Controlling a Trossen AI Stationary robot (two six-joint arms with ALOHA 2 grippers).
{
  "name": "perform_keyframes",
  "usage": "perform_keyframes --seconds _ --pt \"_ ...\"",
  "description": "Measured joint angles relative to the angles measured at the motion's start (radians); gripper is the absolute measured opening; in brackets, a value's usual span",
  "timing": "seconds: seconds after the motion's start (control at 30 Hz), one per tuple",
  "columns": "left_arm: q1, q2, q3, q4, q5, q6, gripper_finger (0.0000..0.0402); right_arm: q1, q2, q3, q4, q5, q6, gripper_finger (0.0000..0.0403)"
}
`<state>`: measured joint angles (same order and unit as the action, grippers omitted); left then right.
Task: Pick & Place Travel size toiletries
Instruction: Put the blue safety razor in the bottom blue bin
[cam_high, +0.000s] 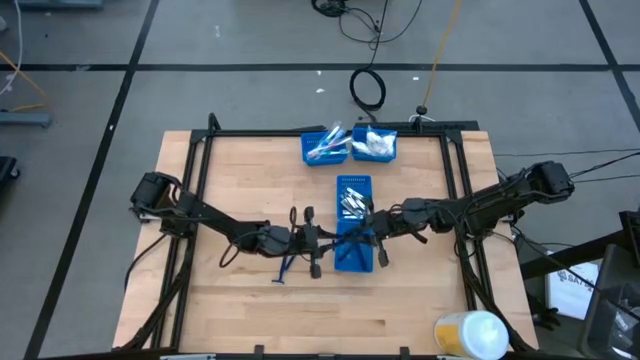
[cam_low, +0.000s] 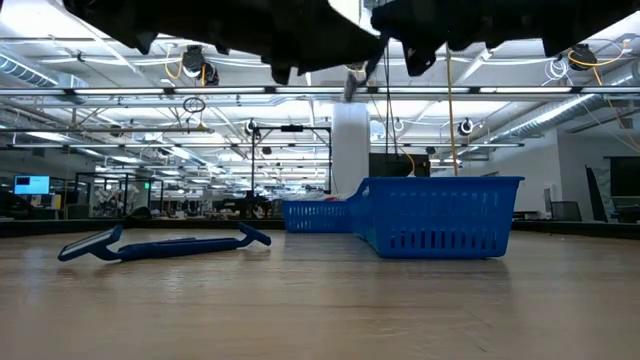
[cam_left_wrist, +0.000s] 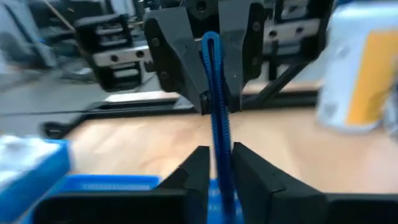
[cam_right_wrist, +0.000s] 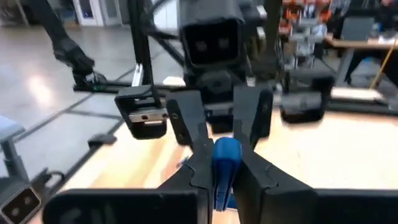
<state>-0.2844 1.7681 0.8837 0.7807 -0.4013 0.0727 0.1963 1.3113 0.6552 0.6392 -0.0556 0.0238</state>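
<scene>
Travel size toiletries, table contents, listed left to right

- Left arm: reached in from the table's left side; left gripper (cam_high: 312, 243) is held above mid-table, level with and facing the right gripper. Whether it is gripping or released cannot be told
- Two loose razors: dark blue, T-shaped, laid flat on the bare wood just in front of the left gripper, touched by nothing
- Held razor (cam_left_wrist: 214, 93): dark blue, carried in the air between the two grippers, above the near bin (cam_high: 353, 257); its ribbed handle is passed through the left gripper
- Rear left bin (cam_high: 310, 152): blue, at the table's far edge, filled with slim white and light-blue sticks (cam_high: 326, 146)
- Middle bin (cam_high: 354, 182): blue, loaded with short silvery tubes (cam_high: 351, 204)
- Rear right bin (cam_high: 388, 154): blue, filled with white packets (cam_high: 372, 143)
- Right gripper (cam_right_wrist: 225, 158): pressed together on the held razor, pinching it
- White and yellow container (cam_high: 470, 335): stood at the table's front right edge, well apart from everything else
</scene>
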Motion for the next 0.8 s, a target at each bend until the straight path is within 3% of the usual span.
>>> perform_keyframes --seconds 0.23,0.33,0.4,0.5,0.63,0.8 --pt "-0.020 -0.004 0.025 -0.098 -0.340 0.199 0.0159 -0.001 0.000 0.000 -0.170 -0.053 0.059 0.0023" --pt "-0.020 -0.004 0.026 -0.134 -0.458 0.206 0.0193 -0.014 0.000 -0.001 -0.253 -0.148 0.109 0.0023" --pt "-0.014 -0.004 0.026 -0.171 -0.478 0.186 0.0210 -0.018 0.000 -0.001 -0.308 -0.188 0.120 0.0023" --pt "-0.003 -0.004 0.026 -0.239 -0.453 0.115 0.0227 -0.021 0.000 -0.001 -0.389 -0.137 0.124 0.0043" --pt "0.007 -0.004 0.026 -0.299 -0.428 0.014 0.0238 -0.020 0.000 -0.001 -0.414 -0.127 0.150 0.0089" --pt "0.009 -0.004 0.026 -0.321 -0.409 0.000 0.0239 -0.020 0.000 -0.001 -0.389 -0.125 0.178 0.0156"
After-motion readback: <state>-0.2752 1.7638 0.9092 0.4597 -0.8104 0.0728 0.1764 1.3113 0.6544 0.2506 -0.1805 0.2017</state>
